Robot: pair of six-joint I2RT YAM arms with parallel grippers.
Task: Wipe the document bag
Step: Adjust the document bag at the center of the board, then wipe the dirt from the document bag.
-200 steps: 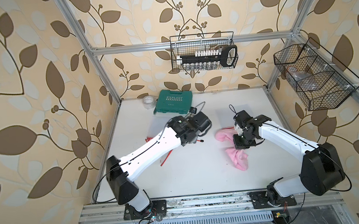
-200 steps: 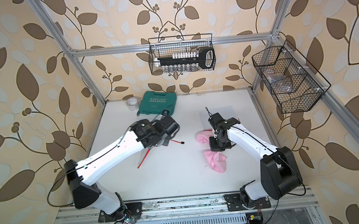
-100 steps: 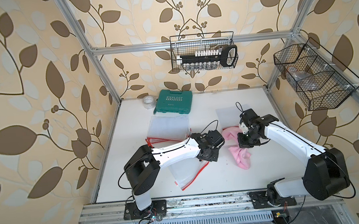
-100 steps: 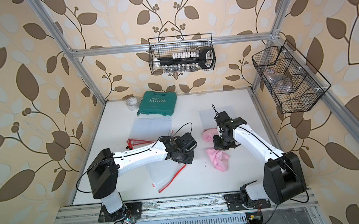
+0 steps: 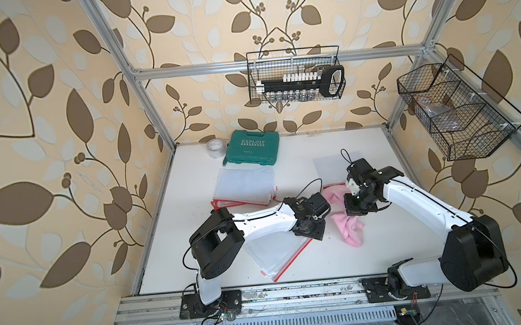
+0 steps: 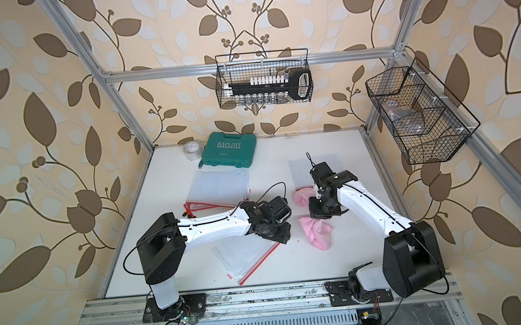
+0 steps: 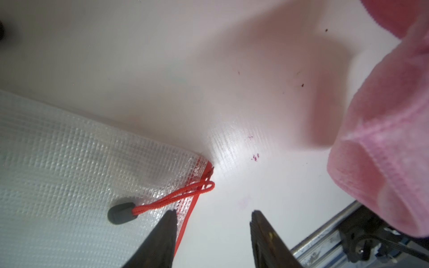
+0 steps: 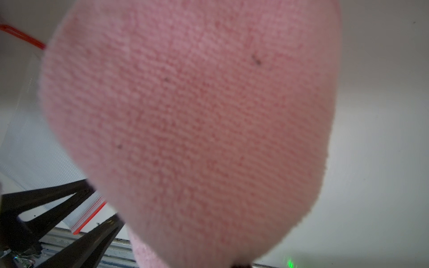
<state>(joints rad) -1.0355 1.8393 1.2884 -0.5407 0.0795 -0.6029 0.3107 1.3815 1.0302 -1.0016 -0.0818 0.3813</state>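
Dragged document bag [image 5: 278, 256] forward; released, left gripper [image 7: 212, 212] parted, empty. Pinching pink cloth [image 5: 350, 231] in right gripper [image 5: 355, 211]; bag's zip corner just leftward.

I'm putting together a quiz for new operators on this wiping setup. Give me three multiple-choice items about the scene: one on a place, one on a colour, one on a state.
1. Where does the green case lie?
A. at the back of the table, beside the tape roll
B. in the side wire basket
C. at the table's front edge

2. What colour is the cloth in the right end effector?
A. blue
B. pink
C. yellow

3. How is the left end effector?
A. shut on the cloth
B. shut on a zip cord
C. open, gripping nothing

Answers:
1. A, the case sits by the back wall next to the roll.
2. B, the cloth is pink in all views.
3. C, the left wrist view shows its fingers apart over the document bag corner, with nothing between them.
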